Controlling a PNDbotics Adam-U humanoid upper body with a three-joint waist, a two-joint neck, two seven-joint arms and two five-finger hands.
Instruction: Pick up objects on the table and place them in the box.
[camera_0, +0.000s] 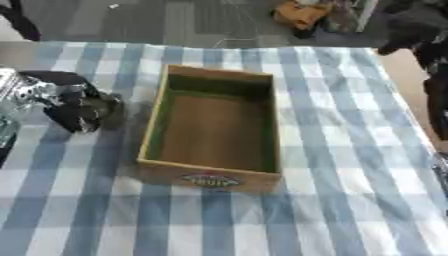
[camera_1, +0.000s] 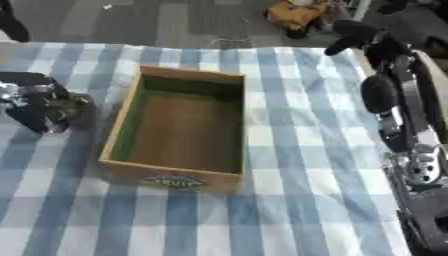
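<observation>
Hovering my left hand just to the left of the wooden box, I have its dark fingers curled down toward the checked tablecloth, but I cannot tell whether they are closed on anything; whatever lies under them is hidden by the hand itself. No loose object shows anywhere else on the cloth, so I judge I am at the pick-up step, or already carrying something small toward the box. The box looks empty inside, its brown floor and green lining bare.

If the hand does hold something, the next move calls for lifting clear of the box's left wall, crossing over that rim and releasing above the floor.

My right arm runs along the cloth's right edge, well apart from the box, with the right hand up beyond the box's far right corner; I cannot tell how its fingers stand. The cloth right of the box and in front of it gives open room.
</observation>
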